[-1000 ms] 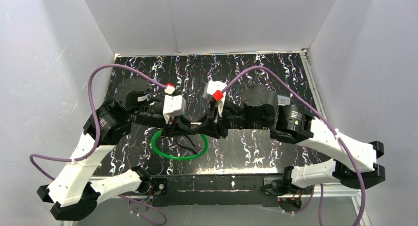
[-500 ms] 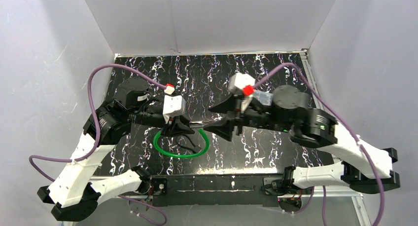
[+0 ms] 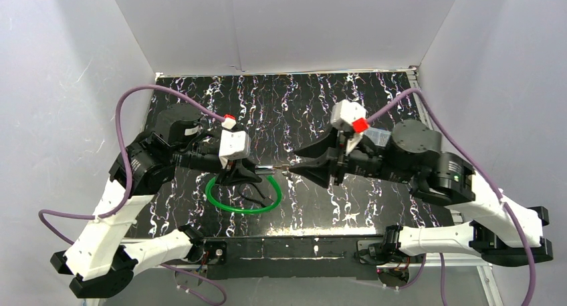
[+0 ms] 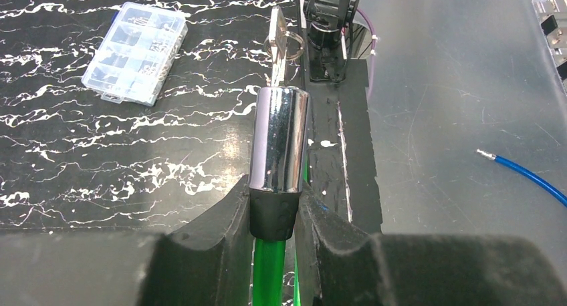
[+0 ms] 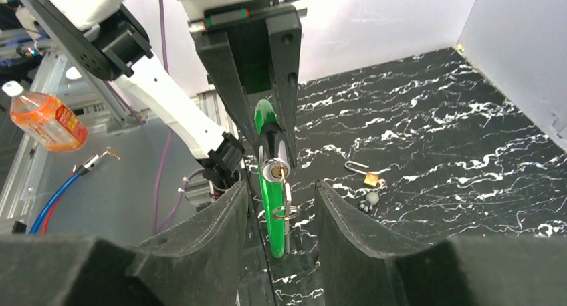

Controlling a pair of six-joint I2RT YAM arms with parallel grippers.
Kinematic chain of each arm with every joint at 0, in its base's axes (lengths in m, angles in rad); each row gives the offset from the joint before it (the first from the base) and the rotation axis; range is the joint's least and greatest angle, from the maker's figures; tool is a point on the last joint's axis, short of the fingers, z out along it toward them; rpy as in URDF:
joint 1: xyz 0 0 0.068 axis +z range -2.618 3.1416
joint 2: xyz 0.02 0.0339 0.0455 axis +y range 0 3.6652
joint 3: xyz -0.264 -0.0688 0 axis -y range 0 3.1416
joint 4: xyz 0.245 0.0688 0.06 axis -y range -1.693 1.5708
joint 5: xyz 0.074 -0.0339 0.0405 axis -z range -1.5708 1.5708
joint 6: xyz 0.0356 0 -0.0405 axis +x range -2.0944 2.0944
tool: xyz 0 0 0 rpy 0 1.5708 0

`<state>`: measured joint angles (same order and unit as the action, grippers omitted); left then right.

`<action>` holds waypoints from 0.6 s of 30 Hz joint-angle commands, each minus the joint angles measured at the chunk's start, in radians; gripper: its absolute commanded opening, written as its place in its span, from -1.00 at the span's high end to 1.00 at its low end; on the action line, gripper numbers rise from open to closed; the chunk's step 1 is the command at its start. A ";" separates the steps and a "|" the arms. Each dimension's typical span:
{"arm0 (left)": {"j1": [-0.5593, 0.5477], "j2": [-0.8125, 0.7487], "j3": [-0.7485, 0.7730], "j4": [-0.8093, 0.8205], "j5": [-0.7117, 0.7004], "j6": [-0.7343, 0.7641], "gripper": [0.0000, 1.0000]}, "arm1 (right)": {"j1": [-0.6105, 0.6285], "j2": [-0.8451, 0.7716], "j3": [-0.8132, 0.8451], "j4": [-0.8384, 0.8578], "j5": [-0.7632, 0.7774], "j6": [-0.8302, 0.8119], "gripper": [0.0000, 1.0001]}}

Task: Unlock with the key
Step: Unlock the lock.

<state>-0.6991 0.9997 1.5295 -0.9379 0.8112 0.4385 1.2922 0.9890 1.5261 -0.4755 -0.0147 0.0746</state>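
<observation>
Backing off the key (image 4: 277,35), right gripper (image 3: 291,163) gapes open; left gripper (image 4: 273,196) clamps the lock (image 4: 281,139).

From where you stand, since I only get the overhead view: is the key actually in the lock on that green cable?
Observer: Yes. The right wrist view shows the key seated in the chrome lock, its ring attached.
Operator: Is anything pinching it?
Observer: No, the right claw is open, one finger on each side of the key.
Operator: What holds the lock?
Observer: In the left wrist view, the left claw is shut on the lock.
</observation>
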 commanded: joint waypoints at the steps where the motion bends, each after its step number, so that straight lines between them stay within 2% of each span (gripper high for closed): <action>1: 0.006 -0.006 0.048 -0.018 0.044 0.022 1.00 | 0.004 0.014 -0.013 0.013 -0.029 0.006 0.04; 8: 0.005 -0.004 0.063 -0.026 0.048 0.024 1.00 | 0.004 0.031 -0.017 0.015 -0.034 0.010 0.10; 14: 0.006 -0.005 0.068 -0.029 0.050 0.026 1.00 | 0.004 0.041 -0.017 0.012 -0.025 0.009 0.30; 18: 0.006 -0.006 0.062 -0.030 0.054 0.026 1.00 | 0.003 0.050 -0.012 0.012 -0.037 0.010 0.53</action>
<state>-0.6971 1.0016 1.5604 -0.9733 0.8234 0.4549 1.2922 1.0317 1.5002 -0.4919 -0.0372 0.0807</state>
